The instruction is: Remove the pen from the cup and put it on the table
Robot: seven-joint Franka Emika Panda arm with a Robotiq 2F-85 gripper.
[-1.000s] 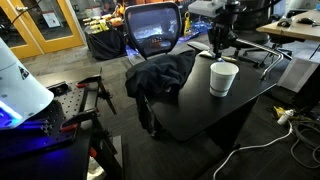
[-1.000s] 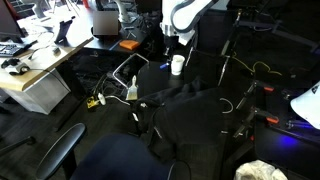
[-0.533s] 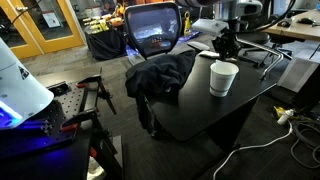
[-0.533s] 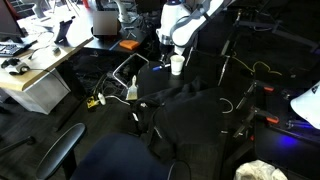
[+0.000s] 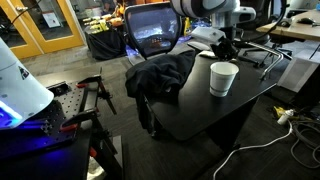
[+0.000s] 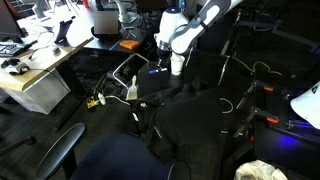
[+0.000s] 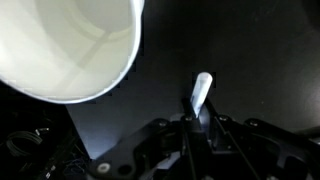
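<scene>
Hand (image 7: 202, 120) is clenched on the pen (image 7: 202, 92), and the wrist view gives it plainly. Two dark fingers (image 7: 188, 128) pinch the middle of a blue-and-white pen. Its upper end pokes out past them, tilted a little to the right.

The pen is outside the cup (image 7: 70, 45) and apart from it, with bare black desk (image 7: 265, 60) behind. Whether the pen touches the desk, I cannot tell. The cup fills the upper left of that view, white, its wide rim turned towards the camera, pale inside.

Out to an exterior view: the hand (image 5: 228, 47) hangs low over the far part of the desk (image 5: 200, 112), just beyond the cup (image 5: 223, 78). The cup stands upright towards the desk's right side. The pen is too small to pick out from there.

Now another angle in an exterior view: the hand (image 6: 164, 64) sits just left of the cup (image 6: 177, 65), close beside it. The white arm (image 6: 193, 22) bends down to it from the upper right.

Further out, a dark jacket (image 5: 160, 74) lies heaped at the left end of the desk, spilling over its edge. A mesh-backed office chair (image 5: 152, 28) stands behind it. Well away at the far left, a light wooden worktop (image 6: 35, 75) carries clutter.
</scene>
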